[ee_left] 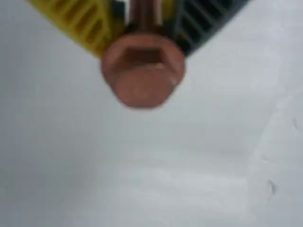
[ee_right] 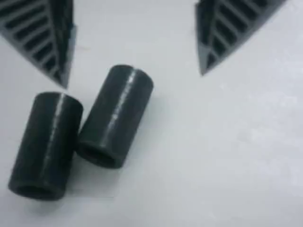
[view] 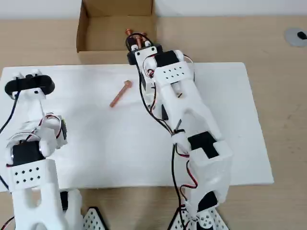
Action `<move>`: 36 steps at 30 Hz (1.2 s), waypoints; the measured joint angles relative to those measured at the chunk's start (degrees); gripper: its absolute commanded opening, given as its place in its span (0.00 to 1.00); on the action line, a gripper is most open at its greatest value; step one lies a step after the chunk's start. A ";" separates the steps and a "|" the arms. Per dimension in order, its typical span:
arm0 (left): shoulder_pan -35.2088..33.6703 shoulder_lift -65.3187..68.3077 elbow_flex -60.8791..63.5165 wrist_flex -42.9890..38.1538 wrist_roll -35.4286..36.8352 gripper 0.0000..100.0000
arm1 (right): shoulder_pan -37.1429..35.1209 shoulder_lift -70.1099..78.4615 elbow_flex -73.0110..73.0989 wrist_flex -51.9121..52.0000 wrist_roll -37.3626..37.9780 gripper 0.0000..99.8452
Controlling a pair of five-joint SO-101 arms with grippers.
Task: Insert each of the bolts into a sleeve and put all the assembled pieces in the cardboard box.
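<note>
The bolt (ee_left: 142, 78) I care about is clamped in the left gripper (ee_left: 144, 23). Its yellow finger and its dark finger are closed on the shank, and the flanged hex head points at the wrist camera. It is copper-coloured and clean, and I see no sleeve on it.

In the high view, I take the gripper on the arm at the mat's 9 o'clock edge for the left one. It sits away from the cardboard box.

Two black sleeves (ee_right: 116, 123) (ee_right: 45, 144) lie on their sides, touching each other. They are short, smooth tubes with their open bores seen only at a slant by the right wrist camera. The right gripper (ee_right: 133, 71) hangs above them with its jaws spread wide and holds nothing. One sleeve lies roughly under the gap and the other off to one side. In the high view I read the right gripper (view: 29, 85) as the one on the arm stretched toward the box.

A second bolt (view: 120, 94) lies loose on the white mat (view: 230, 143), toward 11 o'clock from the mat's middle and well apart from both grippers.

I judge the step in hand to be fetching a sleeve for the held bolt. Next I would lower the right gripper over the nearer sleeve and close across its barrel without nudging its neighbour. Then I would bring its bore in line with the shank. The round sleeves look likely to roll.
</note>
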 measured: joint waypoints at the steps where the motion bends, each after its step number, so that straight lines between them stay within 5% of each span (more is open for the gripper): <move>1: 0.00 -0.09 0.26 -0.44 0.97 0.01 | 0.00 0.00 0.00 0.00 0.00 0.20; 20: 2.02 -0.97 1.49 -1.14 3.16 0.01 | 3.87 1.85 -0.88 -1.58 2.99 0.20; 36: 2.02 -16.62 2.20 -1.14 3.16 0.01 | 5.27 4.66 -0.88 -2.37 7.56 0.20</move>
